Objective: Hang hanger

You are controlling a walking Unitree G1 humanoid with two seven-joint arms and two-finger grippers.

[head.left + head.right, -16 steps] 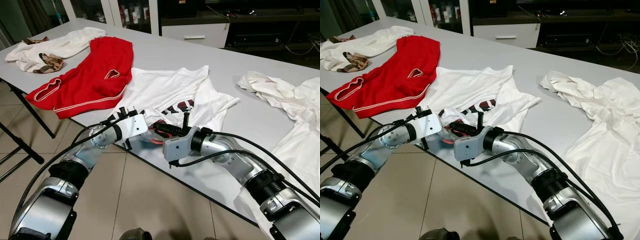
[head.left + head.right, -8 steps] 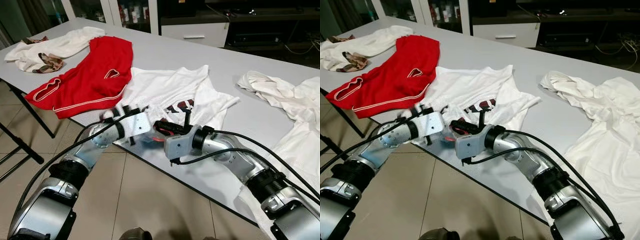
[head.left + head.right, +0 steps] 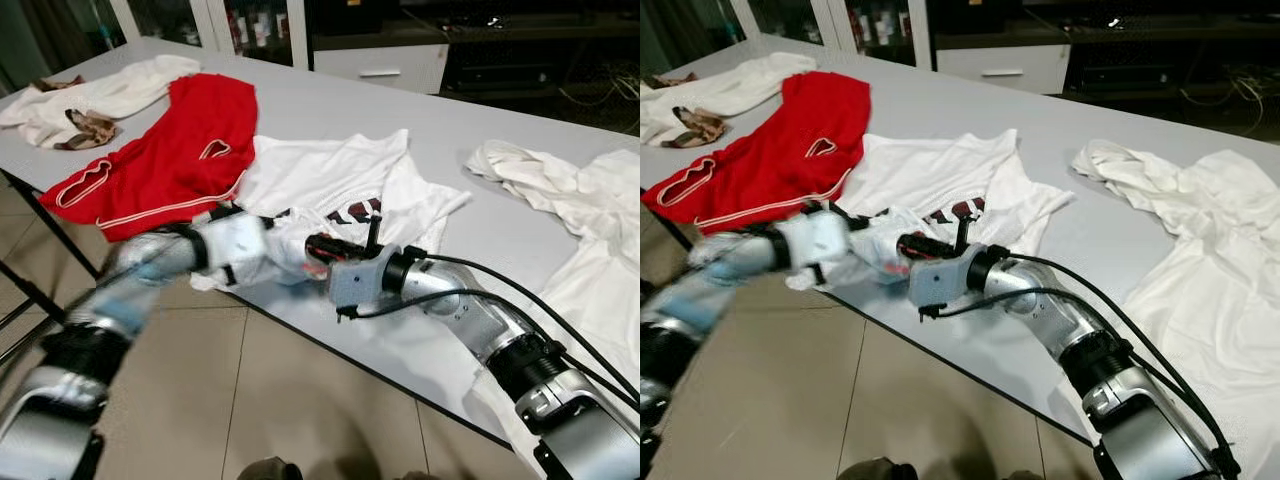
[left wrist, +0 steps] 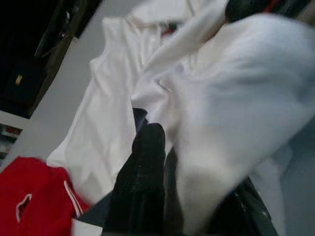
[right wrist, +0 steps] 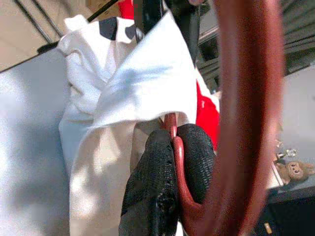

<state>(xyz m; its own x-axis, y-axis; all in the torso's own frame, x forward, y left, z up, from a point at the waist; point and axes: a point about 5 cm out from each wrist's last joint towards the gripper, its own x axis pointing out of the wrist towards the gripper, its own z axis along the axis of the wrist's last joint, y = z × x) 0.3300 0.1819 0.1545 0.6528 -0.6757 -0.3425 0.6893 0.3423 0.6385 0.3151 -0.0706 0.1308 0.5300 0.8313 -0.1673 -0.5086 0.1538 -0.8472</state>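
The right gripper is clamping the thin, stiff red hanger, likely slippery; the left gripper is pinching the limp white shirt, best gathered by its hem

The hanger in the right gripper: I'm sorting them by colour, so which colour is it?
Dark red hanger, clearest in the right wrist view.

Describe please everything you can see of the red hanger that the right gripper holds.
The red hanger looks like smooth, glossy plastic, a curved bar with a thinner rod. The right gripper is shut on that rod, one black finger on each side. Its far end goes under the white T-shirt, so its full shape is hidden. It sits at the near edge of the grey table, beside the left gripper.
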